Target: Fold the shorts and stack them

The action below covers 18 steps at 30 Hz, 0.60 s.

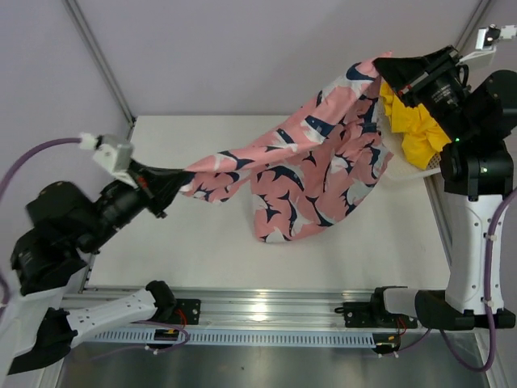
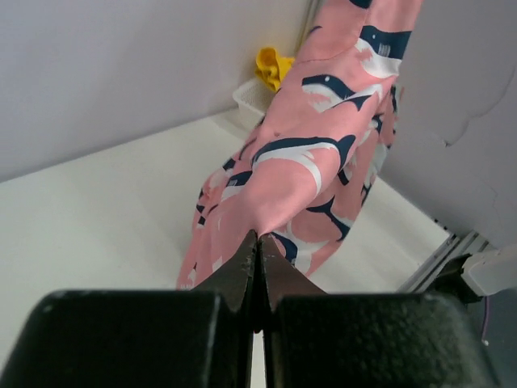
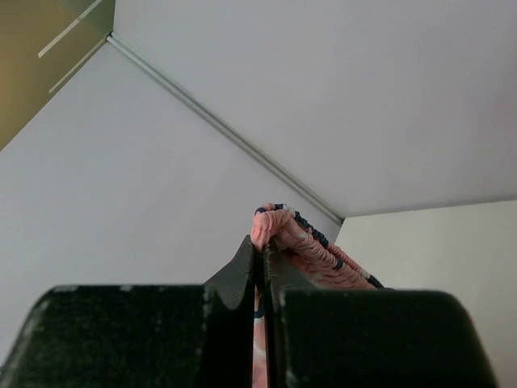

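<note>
Black fingers of the left gripper (image 2: 257,239) fill the foreground of the left wrist view, pressed together on a thin fold of the pink shorts (image 1: 311,174). The right gripper (image 3: 260,244) is likewise closed, pinching a gathered, ribbed edge of the same garment, high at the far right corner. The pink shorts hang as a sagging sheet between the two grips, above the table (image 1: 202,242). Their lowest lobe appears to reach the surface, though contact cannot be confirmed. The yellow shorts (image 1: 416,129) sit bunched in the white mesh basket (image 2: 249,97), directly beneath the right gripper and touching or overlapping the pink cloth in the top view. Judged stage: the first pair is lifted and spread, and neither pair is folded or stacked. Risks noted follow. First, both holds are narrow edge pinches, so further tension between the arms could pull the fabric out of one grip and drop that side in a heap. Second, the cloth is twisted and uneven across the span, so lowering it as it hangs would likely leave creases or a doubled leg instead of a flat layer. Third, any drag of the trailing lobe across the table could roll it under. Fourth, the closeness of the yellow pair to the right grip means a sideways move might catch it and tip or shift the basket.
</note>
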Available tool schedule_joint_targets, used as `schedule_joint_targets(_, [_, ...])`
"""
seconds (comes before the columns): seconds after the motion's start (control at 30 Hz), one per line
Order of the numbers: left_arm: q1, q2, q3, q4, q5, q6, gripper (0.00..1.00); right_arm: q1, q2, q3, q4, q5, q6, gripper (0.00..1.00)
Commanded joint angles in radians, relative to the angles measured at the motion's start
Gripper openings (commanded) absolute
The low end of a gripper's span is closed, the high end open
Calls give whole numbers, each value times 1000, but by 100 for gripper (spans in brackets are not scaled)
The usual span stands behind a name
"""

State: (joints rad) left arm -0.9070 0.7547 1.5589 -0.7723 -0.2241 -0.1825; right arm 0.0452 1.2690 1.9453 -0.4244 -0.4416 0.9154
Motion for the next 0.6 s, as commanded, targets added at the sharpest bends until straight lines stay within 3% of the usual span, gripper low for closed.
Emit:
schedule_joint_targets(0.0, [71, 167, -46, 80, 124, 3, 0, 79, 75, 41, 70, 3, -7, 0])
schedule_joint_targets(0.03, [109, 187, -45, 93, 223, -3, 0, 99, 123, 61, 78, 27, -13, 0])
schedule_joint_targets(0.17, [429, 267, -42, 163, 509, -49, 0, 195, 249, 141, 140, 61, -36, 0])
schedule_joint_targets(0.3, [598, 298, -25, 183, 507, -71, 0, 248, 349, 170, 292, 64, -24, 0])
schedule_joint_targets(0.4, [758, 317, 36, 168, 503, -84, 0, 269, 502, 354, 305, 84, 6, 0])
schedule_joint_targets(0.43, [861, 346, 52, 159, 528, -92, 0, 283, 541, 400, 320, 101, 26, 0])
schedule_joint_targets(0.57, [1088, 445, 145, 186, 689, -155, 0, 309, 734, 561, 527, 230, 173, 0])
